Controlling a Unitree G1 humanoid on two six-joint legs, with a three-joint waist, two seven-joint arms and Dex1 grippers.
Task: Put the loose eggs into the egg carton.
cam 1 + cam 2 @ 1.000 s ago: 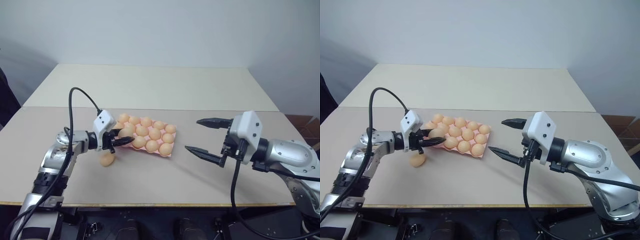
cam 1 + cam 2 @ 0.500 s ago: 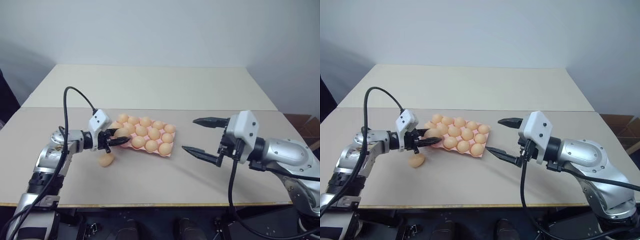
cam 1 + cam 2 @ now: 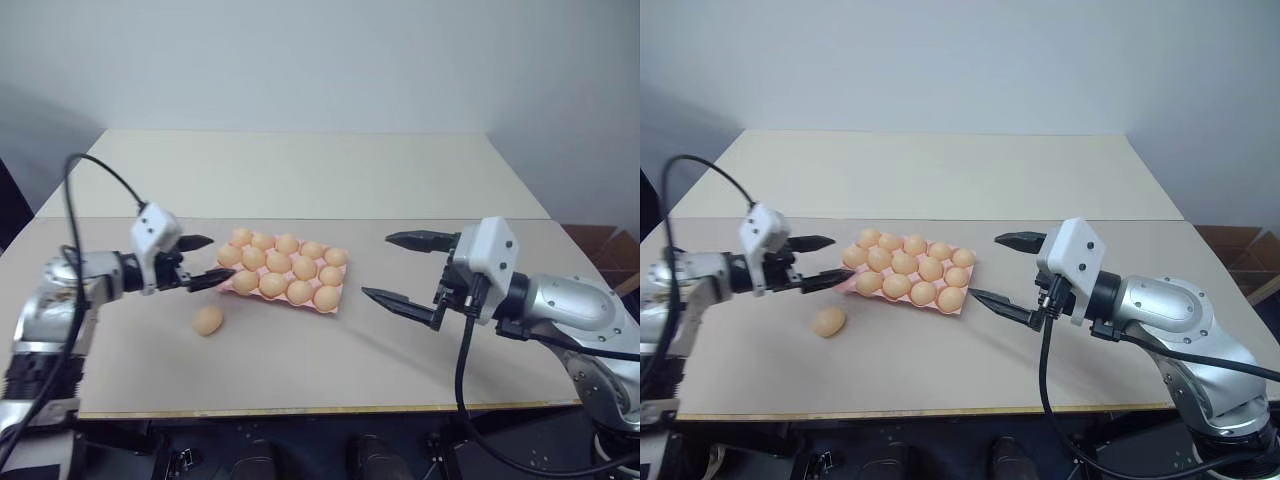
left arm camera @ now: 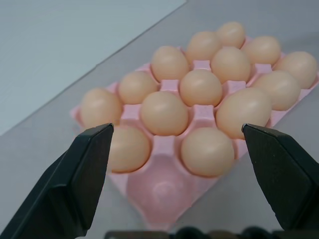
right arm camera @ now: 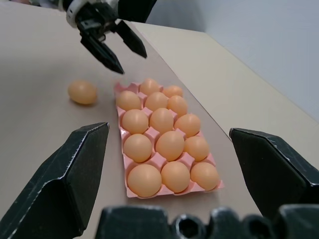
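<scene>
One egg [image 3: 208, 320] lies loose on the table [image 3: 300, 365], and one corner cup of the carton [image 4: 159, 191] is empty. Both the left gripper [image 3: 200, 261] and right gripper [image 3: 408, 270] hang with jaws wide apart, holding nothing, ready for that egg.

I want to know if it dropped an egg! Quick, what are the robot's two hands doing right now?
Left gripper: open, holding nothing.
Right gripper: open, holding nothing.

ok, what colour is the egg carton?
Pink. The carton shows best in the left wrist view, where one bare cup sits at its near corner.
</scene>
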